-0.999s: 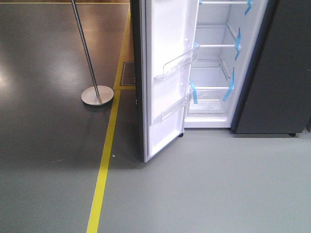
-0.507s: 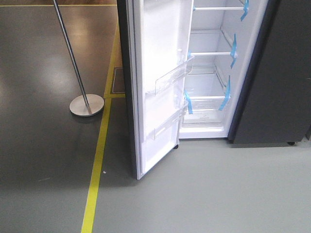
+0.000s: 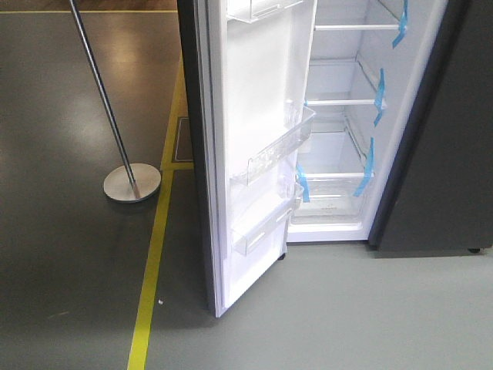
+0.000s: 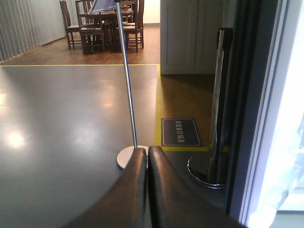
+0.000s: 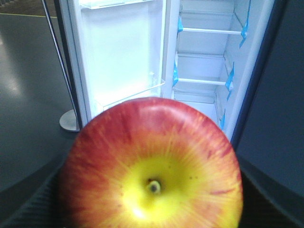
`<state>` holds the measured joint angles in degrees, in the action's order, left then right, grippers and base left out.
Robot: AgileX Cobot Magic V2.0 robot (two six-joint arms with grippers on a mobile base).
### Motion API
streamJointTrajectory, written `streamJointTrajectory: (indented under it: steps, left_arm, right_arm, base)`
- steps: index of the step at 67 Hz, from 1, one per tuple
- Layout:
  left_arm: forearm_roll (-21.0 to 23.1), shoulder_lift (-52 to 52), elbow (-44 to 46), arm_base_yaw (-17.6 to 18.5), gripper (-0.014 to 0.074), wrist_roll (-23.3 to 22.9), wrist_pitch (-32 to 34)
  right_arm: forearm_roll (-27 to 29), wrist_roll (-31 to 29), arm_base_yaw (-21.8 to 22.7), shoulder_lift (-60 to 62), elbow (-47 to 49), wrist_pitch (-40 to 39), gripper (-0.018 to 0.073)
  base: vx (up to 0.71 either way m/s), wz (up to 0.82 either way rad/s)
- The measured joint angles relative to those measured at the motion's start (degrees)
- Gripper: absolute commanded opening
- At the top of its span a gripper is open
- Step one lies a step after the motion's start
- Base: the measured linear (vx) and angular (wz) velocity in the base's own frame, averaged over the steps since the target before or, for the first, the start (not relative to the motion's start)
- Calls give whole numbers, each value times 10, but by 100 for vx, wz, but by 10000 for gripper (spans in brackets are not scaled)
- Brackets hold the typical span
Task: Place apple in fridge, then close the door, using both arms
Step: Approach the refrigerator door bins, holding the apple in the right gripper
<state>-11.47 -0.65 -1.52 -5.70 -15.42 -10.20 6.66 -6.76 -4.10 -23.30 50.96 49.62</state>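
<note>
The apple (image 5: 151, 166), red with a yellow patch round its stem, fills the lower right wrist view. My right gripper (image 5: 149, 164) is shut on it, with dark fingers (image 5: 273, 199) showing at either side. Ahead stands the fridge (image 3: 339, 123), open, white inside, its shelves marked with blue tape (image 3: 378, 92). The door (image 3: 258, 116) is swung out to the left, showing its white liner and clear bins (image 3: 273, 150). My left gripper (image 4: 147, 151) is shut on nothing, low over the floor just left of the door's dark outer edge (image 4: 247, 95). Neither gripper shows in the front view.
A metal pole on a round base (image 3: 132, 183) stands left of the door, beside a yellow floor line (image 3: 154, 254). A second post with a chrome base (image 4: 209, 168) stands by the door's outer side. A dark panel (image 3: 447, 154) flanks the fridge on the right. Chairs (image 4: 102, 23) stand far off.
In the front view the fridge, door and pole base have slid downward and a little left, and the fridge looks larger and nearer.
</note>
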Motion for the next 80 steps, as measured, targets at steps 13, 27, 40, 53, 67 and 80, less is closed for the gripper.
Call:
streamJointTrajectory:
  steps: [13,27,40,53,67,80]
  left_arm:
    - [0,0,0,0,-8,0,0]
    - [0,0,0,0,-8,0,0]
    - [0,0,0,0,-8,0,0]
    - [0,0,0,0,-8,0,0]
    - [0,0,0,0,-8,0,0]
    - [0,0,0,0,-8,0,0]
  right_arm:
    - [0,0,0,0,0,0,150]
    - [0,0,0,0,0,0,150]
    - [0,0,0,0,0,0,150]
    - [0,0,0,0,0,0,150]
    - [0,0,0,0,0,0,150]
    - [0,0,0,0,0,0,150]
  base:
    - [24,-2]
    - [23,-4]
    - [22,-5]
    - [20,-2]
    - [16,3]
    - [14,6]
